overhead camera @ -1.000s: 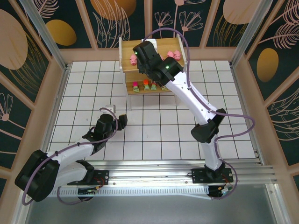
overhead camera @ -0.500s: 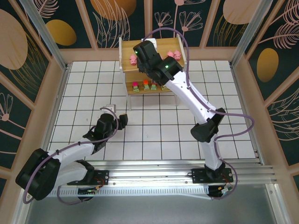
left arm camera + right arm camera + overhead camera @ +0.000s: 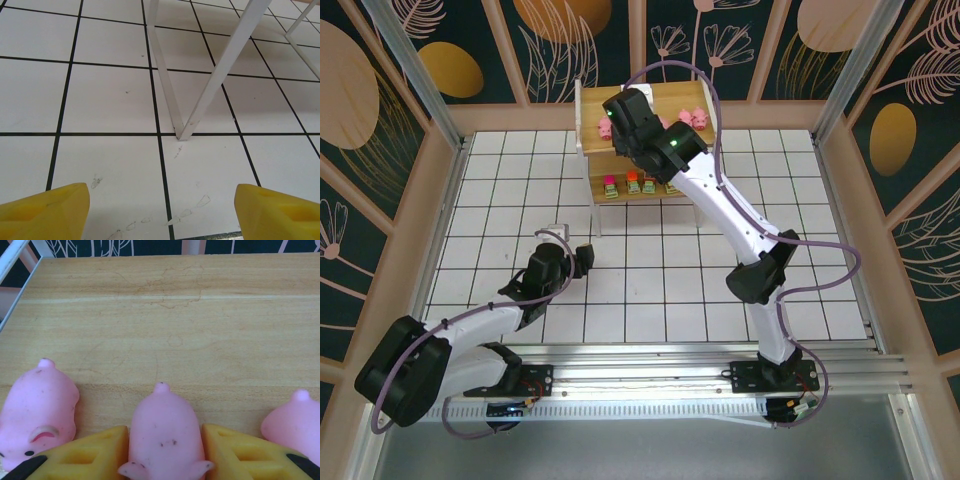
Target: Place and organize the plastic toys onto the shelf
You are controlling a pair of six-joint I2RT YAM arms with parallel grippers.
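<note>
The right gripper has eased its jaws around a small pink plastic pig on the white-framed wooden shelf, top board. The pig looks placed, though whether it is still pinched I cannot tell. Near the shelf, the left gripper gapes empty.

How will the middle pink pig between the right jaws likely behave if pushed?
The middle pig looks smooth and rounded, so probably slippery. Small, likely light. Its body rests on the wooden board, so tipping seems unlikely.
</note>
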